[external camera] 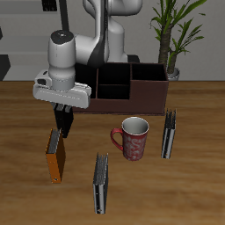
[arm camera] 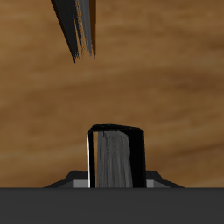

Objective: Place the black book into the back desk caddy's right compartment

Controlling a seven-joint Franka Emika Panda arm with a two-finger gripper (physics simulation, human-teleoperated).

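Back caddy [external camera: 132, 88] far on the table [external camera: 26, 193], close to the gripper [external camera: 65, 120]. Black book [external camera: 64, 117] pinched upright between closed jaws above the table, long axis vertical, nearer the front than the caddy. Wrist view alone shows its pages [arm camera: 115, 159], plus the orange-brown book [arm camera: 80, 26]. Exterior view alone shows mug [external camera: 134, 137].

black book [arm camera: 116, 157] upright above the wooden table [arm camera: 166, 79], another book [arm camera: 80, 26] beyond.
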